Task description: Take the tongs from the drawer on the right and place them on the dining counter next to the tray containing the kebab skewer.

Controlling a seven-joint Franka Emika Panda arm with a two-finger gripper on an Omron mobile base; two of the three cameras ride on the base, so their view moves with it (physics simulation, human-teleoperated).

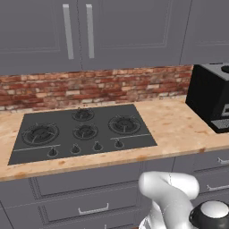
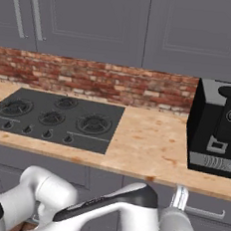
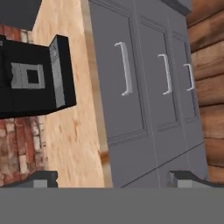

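In the hand view my gripper is open, its two dark fingertips spread wide with nothing between them. It faces a bank of panelled grey drawers with silver bar handles, under the counter with the black hob. That view is rolled on its side. My arm is folded low in front of these cabinets. The tongs, the plain-fronted drawer, the dining counter, the brown tray and the kebab skewer are all out of view.
A black coffee machine stands on the beige worktop right of the hob, against a red brick wall. Grey wall cupboards hang above. Wooden floor lies below the drawers.
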